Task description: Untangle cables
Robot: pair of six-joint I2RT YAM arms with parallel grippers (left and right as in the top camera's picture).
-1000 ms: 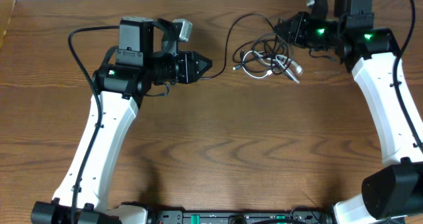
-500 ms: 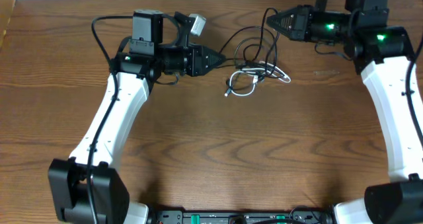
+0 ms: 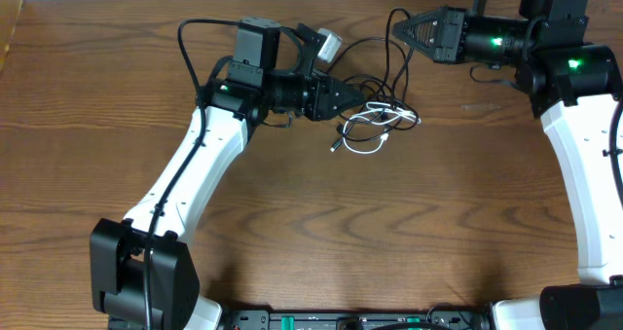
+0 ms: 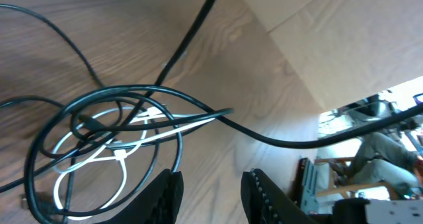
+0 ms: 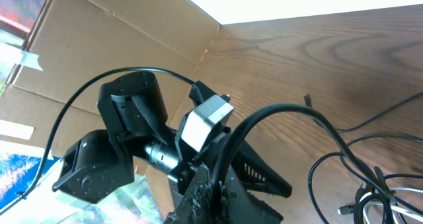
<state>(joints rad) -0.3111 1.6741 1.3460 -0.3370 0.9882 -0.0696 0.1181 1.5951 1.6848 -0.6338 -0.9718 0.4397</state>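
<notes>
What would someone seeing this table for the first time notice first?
A knot of cables, black loops wound around a white cable, hangs in the air over the top middle of the table. The right gripper pinches one black cable that runs down into the knot. The left gripper points at the knot from the left, fingers apart.

No readable text or numbers anywhere in these shots, honestly. The brown cardboard box (image 5: pixel 99 32) in the right wrist view only carries blank white tape strips (image 5: pixel 21 57), and whatever's on the black strip along the table's front edge (image 3: pixel 341 321) is way too tiny.
</notes>
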